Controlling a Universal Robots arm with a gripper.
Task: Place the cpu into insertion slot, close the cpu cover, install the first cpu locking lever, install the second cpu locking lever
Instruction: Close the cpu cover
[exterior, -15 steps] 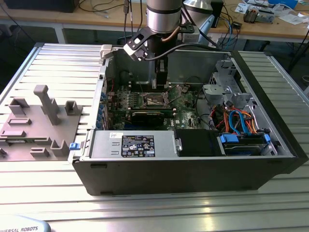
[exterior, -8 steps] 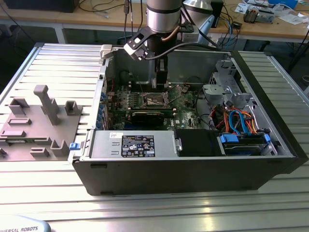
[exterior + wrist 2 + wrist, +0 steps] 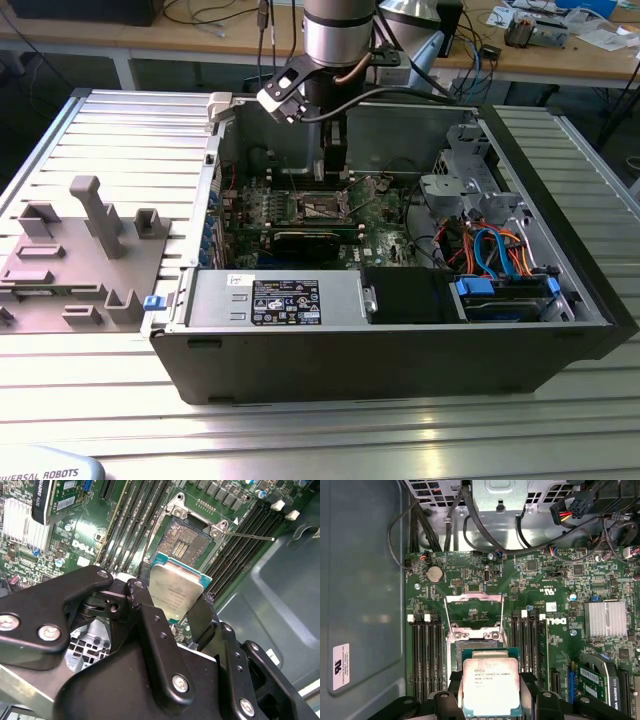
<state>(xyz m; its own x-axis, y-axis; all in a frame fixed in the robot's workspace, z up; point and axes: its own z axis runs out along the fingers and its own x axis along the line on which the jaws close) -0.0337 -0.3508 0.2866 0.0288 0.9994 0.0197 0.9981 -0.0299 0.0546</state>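
Black matte tool (image 3: 172,607) clamps the flat square cpu (image 3: 177,592) by its edges, silver-grey lid gleaming, close over the dark, metal-rimmed insertion slot (image 3: 182,540); the thin silvery cpu cover (image 3: 472,598) stands swung open.

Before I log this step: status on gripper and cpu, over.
Gripper shut on cpu, not yet in slot. Slot bare, cover open. Nothing in the way.

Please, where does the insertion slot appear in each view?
Exterior view: insertion slot mid-board, just below the end effector.
Second wrist view: insertion slot beside the held cpu.
First wrist view: insertion slot partly hidden behind the cpu.
Shared landmark: long black slots flanking it.
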